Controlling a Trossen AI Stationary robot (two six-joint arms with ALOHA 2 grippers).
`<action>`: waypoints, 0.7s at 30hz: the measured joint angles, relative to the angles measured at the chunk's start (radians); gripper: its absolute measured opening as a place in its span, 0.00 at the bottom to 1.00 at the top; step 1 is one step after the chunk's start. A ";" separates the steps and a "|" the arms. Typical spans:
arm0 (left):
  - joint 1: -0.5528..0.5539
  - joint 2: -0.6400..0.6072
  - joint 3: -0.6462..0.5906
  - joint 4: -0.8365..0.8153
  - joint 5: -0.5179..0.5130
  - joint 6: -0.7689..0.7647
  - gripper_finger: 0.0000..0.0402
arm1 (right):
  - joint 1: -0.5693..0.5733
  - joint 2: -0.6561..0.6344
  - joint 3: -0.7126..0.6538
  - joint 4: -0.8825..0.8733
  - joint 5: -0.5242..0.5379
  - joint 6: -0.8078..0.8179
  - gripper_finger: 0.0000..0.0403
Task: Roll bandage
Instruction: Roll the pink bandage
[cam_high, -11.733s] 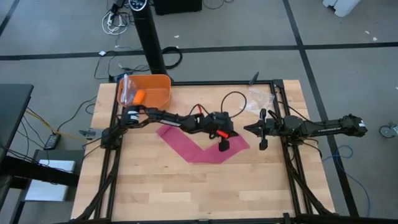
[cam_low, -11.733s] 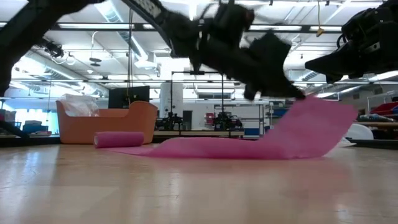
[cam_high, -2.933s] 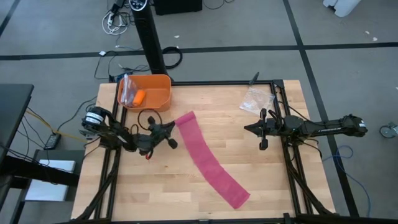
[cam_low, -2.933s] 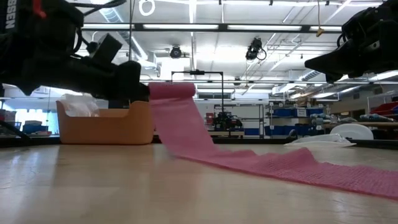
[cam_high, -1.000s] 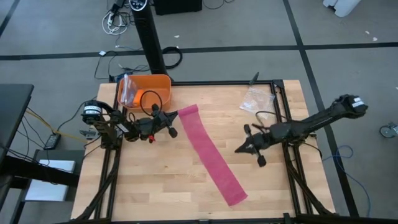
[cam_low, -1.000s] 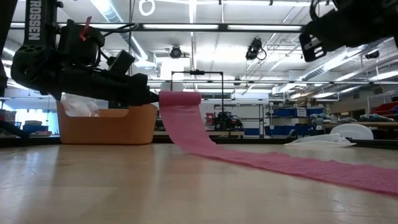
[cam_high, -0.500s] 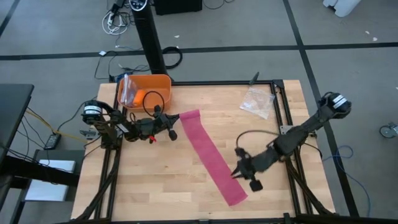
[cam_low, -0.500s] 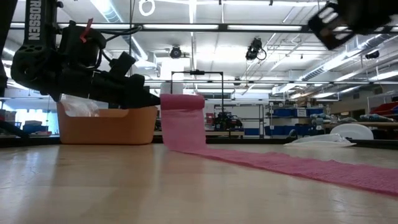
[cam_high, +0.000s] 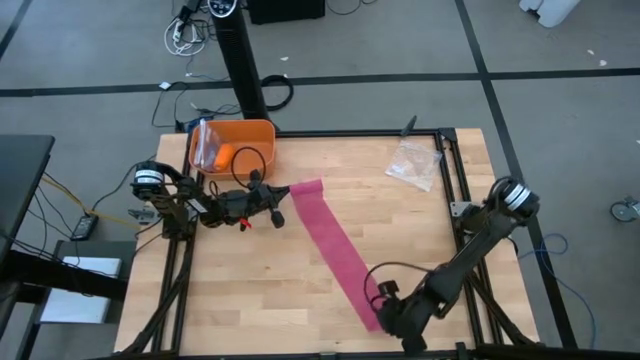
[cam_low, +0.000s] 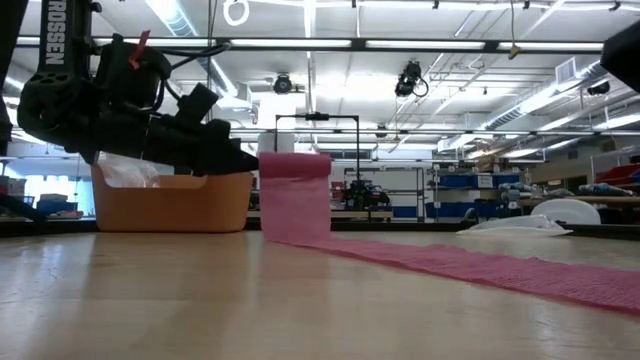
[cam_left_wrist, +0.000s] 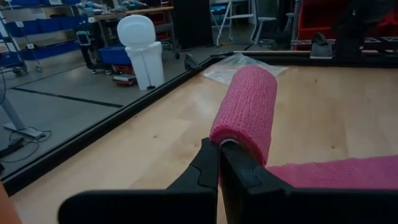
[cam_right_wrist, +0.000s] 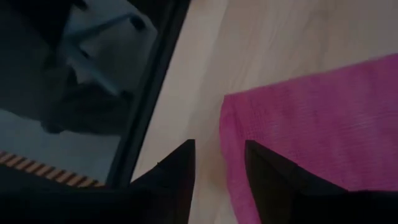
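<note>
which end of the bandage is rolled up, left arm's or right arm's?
The end at the left gripper, near the orange bin: its fingers are shut on the bandage roll. The end by the right gripper lies flat.

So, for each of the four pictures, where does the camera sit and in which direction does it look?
High view: above the table, looking straight down; both arms, the bandage, the orange bin.
Low view: at table-top height, looking across; the left arm holds the bandage's raised rolled end.
Left wrist view: behind the left gripper, shut on that rolled end.
Right wrist view: over the table edge; the open right gripper nears the flat end.
The bandage appears in all four views.
</note>
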 joint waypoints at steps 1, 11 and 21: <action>0.000 0.000 0.000 -0.003 0.000 0.000 0.01 | 0.003 0.019 0.016 -0.014 0.000 0.001 0.37; 0.000 0.000 0.000 -0.041 0.002 -0.030 0.01 | 0.008 0.156 0.063 -0.047 0.003 0.027 0.38; 0.000 0.000 0.000 -0.042 0.008 -0.030 0.01 | 0.005 0.171 0.073 -0.057 0.056 0.005 0.20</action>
